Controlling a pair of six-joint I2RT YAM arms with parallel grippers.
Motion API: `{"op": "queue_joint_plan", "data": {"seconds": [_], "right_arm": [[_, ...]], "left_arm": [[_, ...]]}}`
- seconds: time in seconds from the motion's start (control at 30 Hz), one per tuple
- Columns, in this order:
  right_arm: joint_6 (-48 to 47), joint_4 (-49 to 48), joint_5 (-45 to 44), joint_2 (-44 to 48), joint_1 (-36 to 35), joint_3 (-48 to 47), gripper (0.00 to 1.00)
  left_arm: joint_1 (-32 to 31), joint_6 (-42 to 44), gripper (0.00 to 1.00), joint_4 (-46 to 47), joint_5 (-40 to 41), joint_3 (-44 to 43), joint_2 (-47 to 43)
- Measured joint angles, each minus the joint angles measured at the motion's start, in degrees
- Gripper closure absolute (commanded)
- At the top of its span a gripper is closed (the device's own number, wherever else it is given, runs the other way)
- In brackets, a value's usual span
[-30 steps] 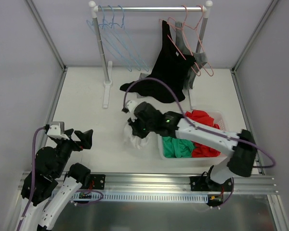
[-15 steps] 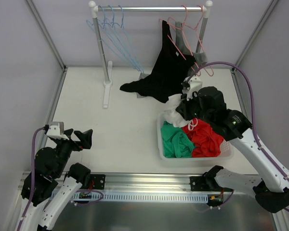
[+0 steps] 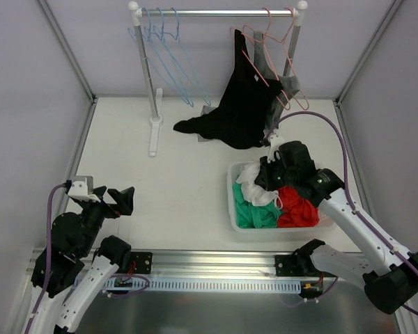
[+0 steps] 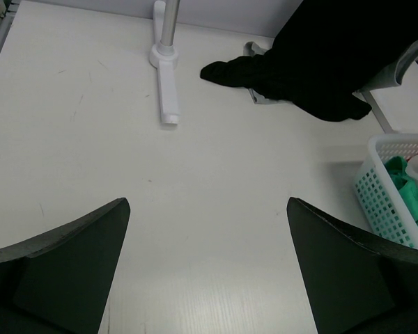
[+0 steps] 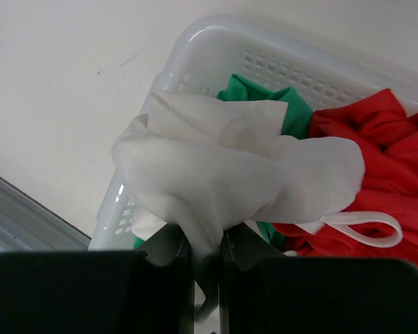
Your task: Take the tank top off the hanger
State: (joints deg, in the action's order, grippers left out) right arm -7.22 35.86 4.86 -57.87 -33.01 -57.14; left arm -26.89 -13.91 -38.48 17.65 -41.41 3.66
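Note:
My right gripper [image 3: 270,175] is shut on a white tank top [image 3: 254,186] and holds it over the white basket [image 3: 231,209]. In the right wrist view the white cloth [image 5: 223,174] is pinched between my fingers [image 5: 168,252] and hangs above green and red clothes. A black garment [image 3: 240,104] hangs from a pink hanger [image 3: 261,52] on the rail and trails onto the table. It also shows in the left wrist view [image 4: 334,62]. My left gripper [image 3: 118,202] is open and empty at the near left, above bare table [image 4: 209,229].
The rack [image 3: 219,12] stands at the back with several blue hangers [image 3: 167,49] on the left and pink hangers on the right. Its left post and foot [image 4: 166,69] stand on the table. The basket [image 4: 383,188] holds green [image 3: 254,214] and red [image 3: 299,209] clothes.
My right arm has swung from the table's middle to the right with the white tank top, then drawn back and lowered it over the basket. The left arm has not moved.

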Motion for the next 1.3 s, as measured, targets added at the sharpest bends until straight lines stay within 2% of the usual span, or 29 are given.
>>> {"op": "queue_joint_plan", "data": {"seconds": [0.13,0.27,0.5,0.53,0.57,0.63,0.67,0.73,0.83,1.0,1.13,1.23,1.3], "right_arm": [[3.02,-6.14,2.78,-1.07,1.57,8.24,1.00],[5.62,-11.63,4.66,-6.80,3.96,14.73,1.00],[10.34,-20.02,6.75,-11.58,5.01,20.04,0.99],[10.86,-20.85,6.80,-11.56,5.03,20.55,0.96],[11.23,-21.44,7.02,-11.50,5.03,20.92,0.85],[11.96,-21.97,7.23,-10.60,5.03,21.53,0.75],[12.39,-21.90,7.32,-9.44,5.03,21.75,0.62],[13.00,-20.63,7.19,-5.75,5.03,21.90,0.58],[12.81,-16.59,6.14,0.37,5.03,20.39,0.46],[11.41,-8.79,2.43,6.86,5.05,13.07,0.33],[10.08,-4.33,-0.57,10.40,5.07,9.05,0.27],[9.46,-1.14,-2.40,13.99,5.07,7.74,0.08],[9.22,0.24,-3.78,16.74,5.07,7.58,0.02]], "left_arm": [[0.00,0.00,0.01,0.00,0.02,0.00,0.00],[0.00,-0.02,0.01,0.00,0.02,0.00,0.02],[0.00,-0.15,0.01,0.02,0.04,0.02,0.02],[0.00,-0.20,0.01,0.02,0.09,0.02,0.02],[0.00,-0.28,0.02,0.00,0.24,0.04,0.02],[0.00,-0.50,0.01,0.02,0.44,0.04,0.02],[0.00,-0.68,0.01,0.02,0.44,0.04,0.02],[0.00,-1.16,0.02,0.02,0.42,0.04,0.02],[0.00,-1.92,0.01,0.04,0.39,0.04,0.04],[0.00,-2.47,0.01,0.00,0.09,-0.76,1.79],[0.00,-3.43,0.01,0.46,-1.79,-3.65,6.05],[0.00,-4.59,0.01,1.64,-4.79,-8.74,12.35],[0.00,-5.64,0.01,2.75,-7.39,-12.68,17.92]]}}
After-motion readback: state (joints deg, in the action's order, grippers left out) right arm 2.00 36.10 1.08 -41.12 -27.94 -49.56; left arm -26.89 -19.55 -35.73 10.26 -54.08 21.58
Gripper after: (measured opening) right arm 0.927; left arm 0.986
